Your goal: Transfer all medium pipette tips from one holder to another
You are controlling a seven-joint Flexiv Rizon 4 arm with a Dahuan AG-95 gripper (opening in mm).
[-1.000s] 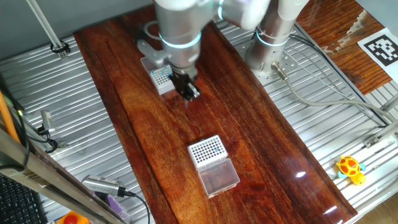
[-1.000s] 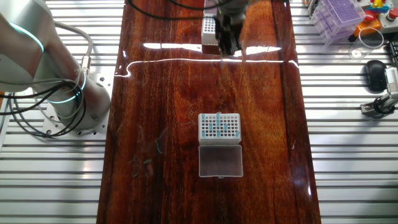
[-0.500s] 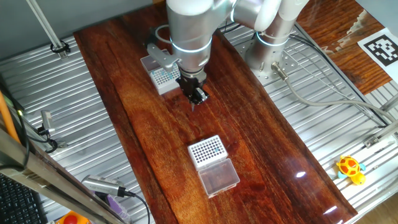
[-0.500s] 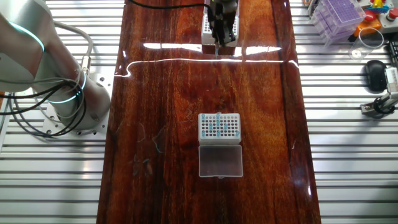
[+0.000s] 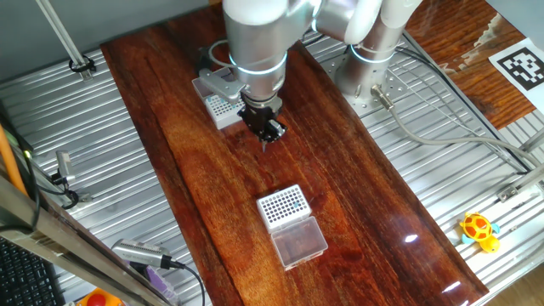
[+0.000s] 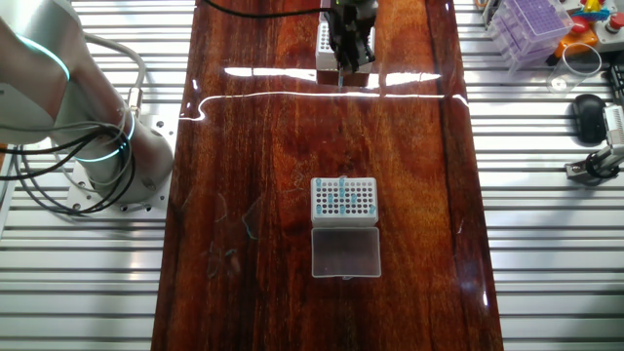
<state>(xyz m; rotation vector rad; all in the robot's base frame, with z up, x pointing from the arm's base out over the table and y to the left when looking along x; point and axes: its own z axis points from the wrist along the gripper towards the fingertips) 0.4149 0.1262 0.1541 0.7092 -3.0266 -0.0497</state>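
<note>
Nearest, a white gridded rack [image 6: 343,199] with its clear hinged lid [image 6: 345,253] open flat holds tiny teal-blue medium pipette tips [image 6: 336,202] in several holes. Farther along the dark wooden table [image 6: 263,146], the black two-finger gripper [image 5: 266,133] pinches one thin tip just beside a second white rack [image 5: 221,107].

Two fixed cameras, both high above the wooden tabletop [image 5: 340,195] and looking down. One fixed view looks obliquely toward the arm's base [image 5: 367,78], so the board runs diagonally; the open tip rack [image 5: 290,223] lies below the fingers [image 5: 270,133] in frame. The other fixed view looks nearly straight down, the board running vertically, with the fingers [image 6: 343,60] at the top edge and the same rack [image 6: 344,224] well below them. Both views share the board, both racks and the base [image 6: 107,161].
</note>
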